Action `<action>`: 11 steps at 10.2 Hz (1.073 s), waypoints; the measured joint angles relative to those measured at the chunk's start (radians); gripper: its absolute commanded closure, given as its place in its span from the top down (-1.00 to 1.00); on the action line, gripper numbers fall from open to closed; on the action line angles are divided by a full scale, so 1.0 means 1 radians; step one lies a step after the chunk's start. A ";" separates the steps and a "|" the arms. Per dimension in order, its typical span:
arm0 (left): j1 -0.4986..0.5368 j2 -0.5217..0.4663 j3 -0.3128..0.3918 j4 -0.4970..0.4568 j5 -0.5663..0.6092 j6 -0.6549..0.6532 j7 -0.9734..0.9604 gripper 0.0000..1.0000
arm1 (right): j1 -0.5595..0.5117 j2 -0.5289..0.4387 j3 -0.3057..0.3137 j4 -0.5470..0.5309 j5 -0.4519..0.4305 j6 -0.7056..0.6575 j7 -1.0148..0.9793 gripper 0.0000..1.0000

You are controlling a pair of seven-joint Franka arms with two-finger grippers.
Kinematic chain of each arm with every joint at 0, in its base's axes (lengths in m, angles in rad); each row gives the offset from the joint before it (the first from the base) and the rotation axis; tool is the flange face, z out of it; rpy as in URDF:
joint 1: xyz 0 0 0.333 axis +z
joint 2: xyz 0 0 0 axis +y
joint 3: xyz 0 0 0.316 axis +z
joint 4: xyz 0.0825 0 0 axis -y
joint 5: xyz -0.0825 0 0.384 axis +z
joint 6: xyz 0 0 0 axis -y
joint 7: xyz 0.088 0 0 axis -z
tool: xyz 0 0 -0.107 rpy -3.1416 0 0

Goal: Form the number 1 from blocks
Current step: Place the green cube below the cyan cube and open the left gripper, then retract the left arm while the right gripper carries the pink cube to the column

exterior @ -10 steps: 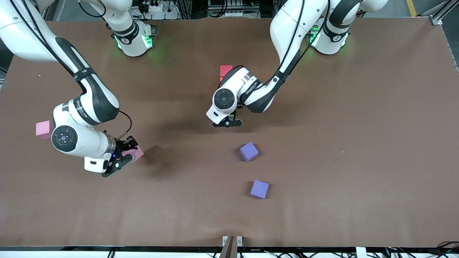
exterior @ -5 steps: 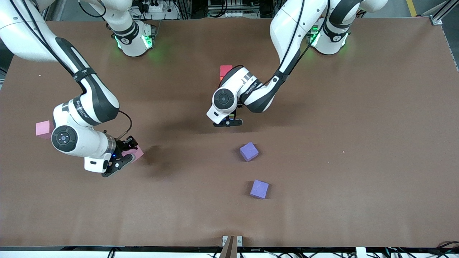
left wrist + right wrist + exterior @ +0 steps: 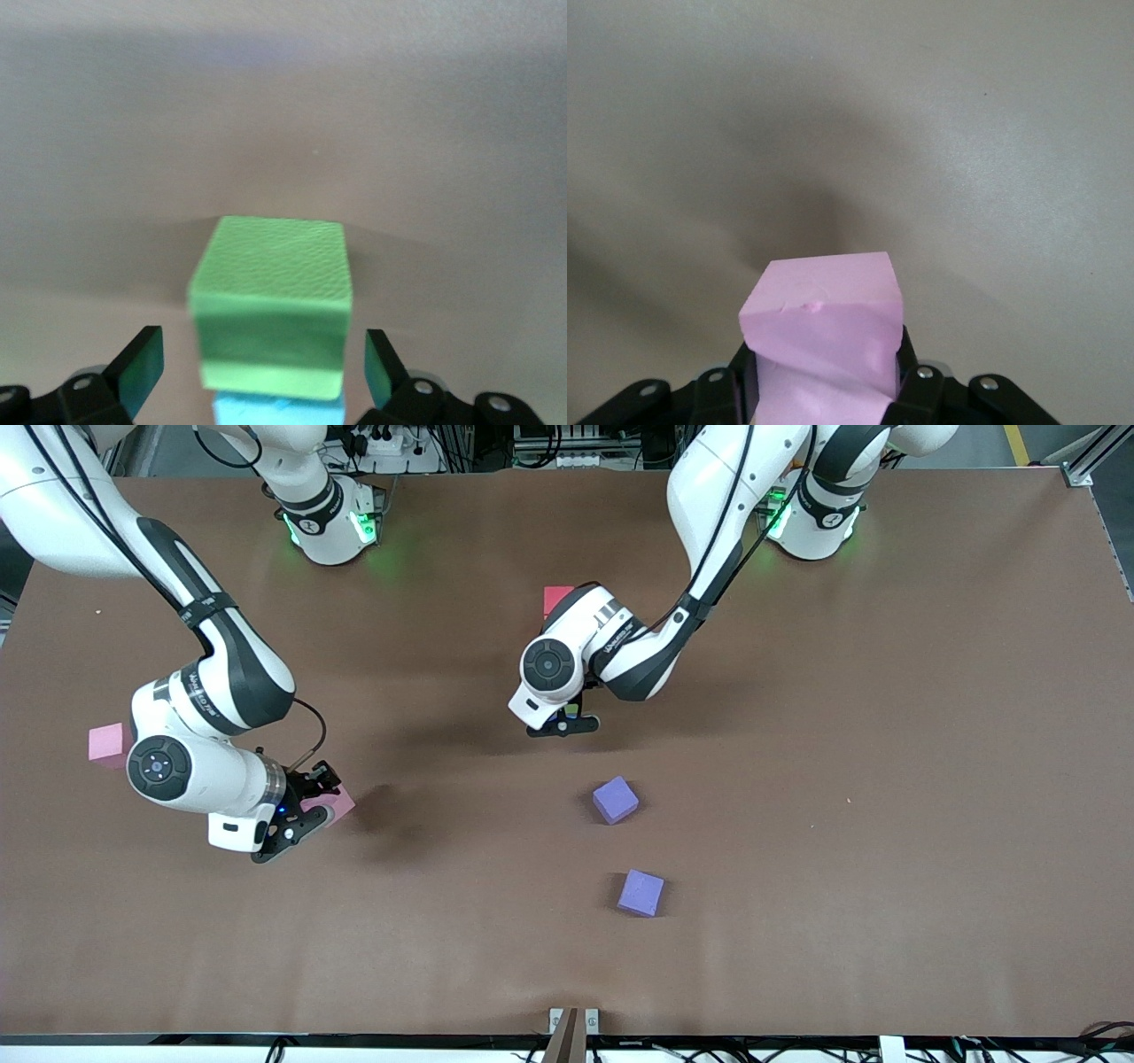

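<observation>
My left gripper (image 3: 563,722) (image 3: 263,370) stands open at the table's middle. Its fingers (image 3: 142,365) straddle a green block (image 3: 270,288) (image 3: 572,709) with a gap on each side. A light blue block (image 3: 276,412) touches the green one, closer in between the jaws. A red block (image 3: 556,597) peeks out from under the left wrist, nearer the bases. My right gripper (image 3: 306,819) (image 3: 826,370) is shut on a pink block (image 3: 824,323) (image 3: 336,804), held well above the table toward the right arm's end. A second pink block (image 3: 106,742) lies by the right arm's elbow. The orange block is hidden.
Two purple blocks lie nearer the front camera than the left gripper: one (image 3: 615,799) just past it, the other (image 3: 640,892) nearer still. The brown table (image 3: 886,779) stretches wide toward the left arm's end.
The left wrist has shifted slightly toward the bases, with its open fingers staying round the green block. The right arm and its pink block have not moved.
</observation>
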 measured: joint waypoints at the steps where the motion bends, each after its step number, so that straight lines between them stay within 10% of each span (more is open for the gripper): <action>1: 0.010 -0.025 0.005 0.004 0.047 -0.023 0.003 1.00 | 0.000 0.000 0.000 0.000 0.000 0.000 0.000 -1.00; 11: 0.501 -0.288 0.018 0.015 0.300 -0.064 0.290 1.00 | 0.248 0.000 0.018 0.050 0.055 0.013 0.485 -1.00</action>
